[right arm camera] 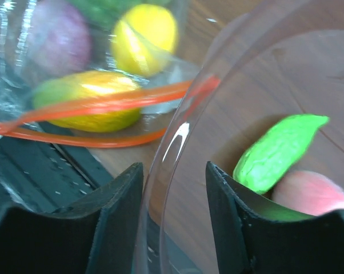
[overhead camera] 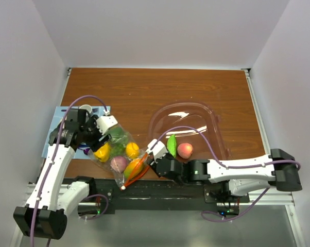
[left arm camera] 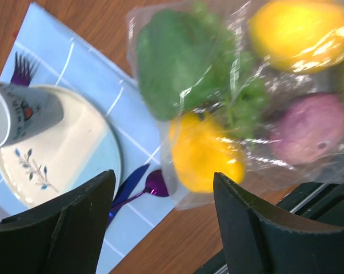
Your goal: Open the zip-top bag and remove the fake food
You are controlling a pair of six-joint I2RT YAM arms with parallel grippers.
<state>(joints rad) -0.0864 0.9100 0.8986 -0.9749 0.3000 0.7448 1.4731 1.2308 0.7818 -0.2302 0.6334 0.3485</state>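
Zip-top bag (overhead camera: 116,152) slantwise on the desk (overhead camera: 160,87), orange zip end pointing near-right.
From above, its long axis runs from the left hand (overhead camera: 104,128) down to the right hand (overhead camera: 156,154). The left wrist view shows a plate (left arm camera: 75,148), cup (left arm camera: 23,117) and purple spoon (left arm camera: 155,184); that hand is spread and empty. In the right wrist view, that hand stands parted astride the tub (right arm camera: 178,137) rim, not clamped.
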